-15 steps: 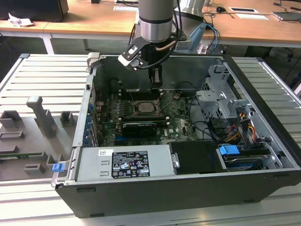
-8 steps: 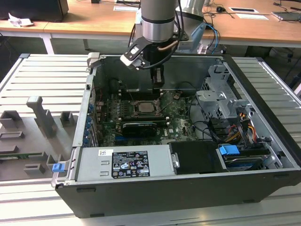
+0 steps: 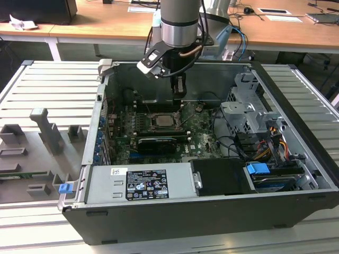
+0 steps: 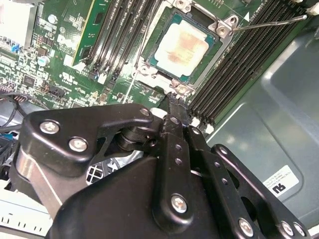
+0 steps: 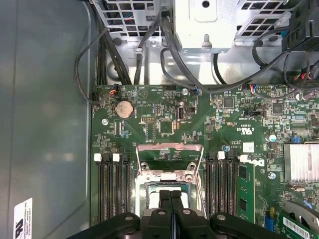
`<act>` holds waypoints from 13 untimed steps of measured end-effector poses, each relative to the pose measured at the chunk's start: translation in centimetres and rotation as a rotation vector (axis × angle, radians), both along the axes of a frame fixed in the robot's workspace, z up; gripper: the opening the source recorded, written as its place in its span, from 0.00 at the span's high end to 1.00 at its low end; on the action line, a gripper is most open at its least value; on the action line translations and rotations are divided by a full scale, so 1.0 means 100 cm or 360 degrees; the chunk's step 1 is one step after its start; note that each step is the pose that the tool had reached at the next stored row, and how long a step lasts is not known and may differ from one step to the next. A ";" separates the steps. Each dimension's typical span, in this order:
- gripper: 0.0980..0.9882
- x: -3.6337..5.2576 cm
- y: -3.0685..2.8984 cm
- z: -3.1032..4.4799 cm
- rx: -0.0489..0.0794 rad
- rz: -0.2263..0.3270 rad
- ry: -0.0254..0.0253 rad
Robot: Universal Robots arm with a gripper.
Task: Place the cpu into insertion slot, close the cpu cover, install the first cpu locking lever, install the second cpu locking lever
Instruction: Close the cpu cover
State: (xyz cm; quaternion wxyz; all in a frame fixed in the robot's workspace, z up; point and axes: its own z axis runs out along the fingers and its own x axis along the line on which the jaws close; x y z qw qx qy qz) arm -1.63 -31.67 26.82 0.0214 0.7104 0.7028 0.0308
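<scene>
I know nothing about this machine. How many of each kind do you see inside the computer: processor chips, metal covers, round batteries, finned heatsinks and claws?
cpu: 1
cpu cover: 1
coin battery: 1
finned heatsink: 1
claw: 1
Total: 5

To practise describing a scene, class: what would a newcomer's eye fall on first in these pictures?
First comes the open computer case in the middle of the exterior view, with the robot arm coming down from above and its black hand inside the case. In the second wrist view, the pale cpu sits in the insertion slot on the green motherboard, just beyond the shut hand.
</scene>
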 end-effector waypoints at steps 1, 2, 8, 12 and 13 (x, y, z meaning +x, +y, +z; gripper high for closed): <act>0.99 0.0003 0.0000 0.0001 0.0000 0.0000 0.00000; 0.99 0.0005 0.0000 0.0001 0.0000 0.0000 0.00000; 0.99 0.0023 0.0000 0.0004 0.0000 0.0000 0.00000; 0.99 0.0031 0.0001 0.0007 0.0000 0.0000 0.00002; 0.99 0.0032 0.0001 0.0007 0.0000 0.0000 0.00001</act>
